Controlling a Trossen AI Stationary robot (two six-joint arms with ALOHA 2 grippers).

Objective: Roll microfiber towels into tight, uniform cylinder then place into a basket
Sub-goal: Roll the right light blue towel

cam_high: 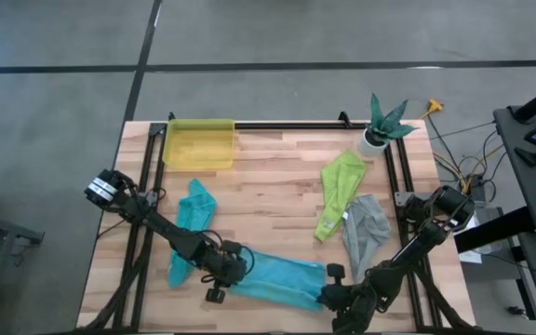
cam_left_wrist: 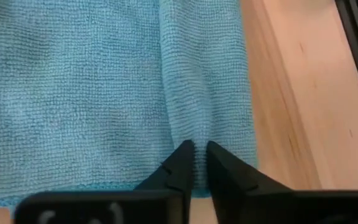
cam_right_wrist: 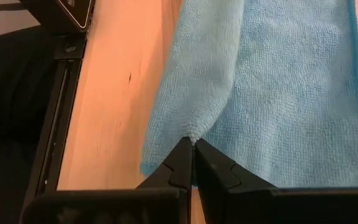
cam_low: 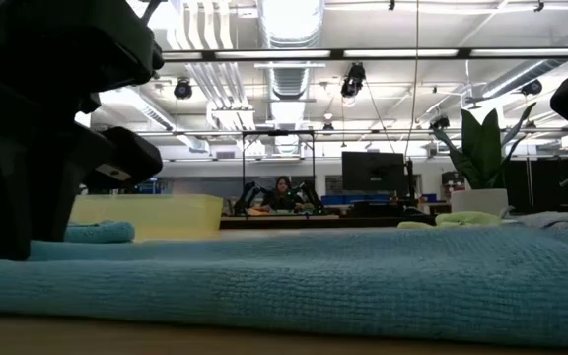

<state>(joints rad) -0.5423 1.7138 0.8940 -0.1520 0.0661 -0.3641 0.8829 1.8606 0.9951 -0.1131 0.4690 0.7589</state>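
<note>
Light blue towel [cam_high: 277, 276] lies flat along the lower middle of the counter [cam_high: 277, 181]; left claw [cam_left_wrist: 196, 155] and right claw [cam_right_wrist: 192, 151] each pinch an end. Soft, limp cloth; grip edges.

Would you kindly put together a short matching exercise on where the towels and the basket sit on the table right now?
Things:
1. light blue towel
2. teal towel
3. lime green towel
4. basket

Places or states:
A. far left corner of the table, nothing inside
B. crumpled, beside the grey towel
C. spread flat along the near edge, pinched at each end by the left gripper and right gripper
D. bunched, just behind the left arm

Pairs: 1-C, 2-D, 3-B, 4-A
</note>
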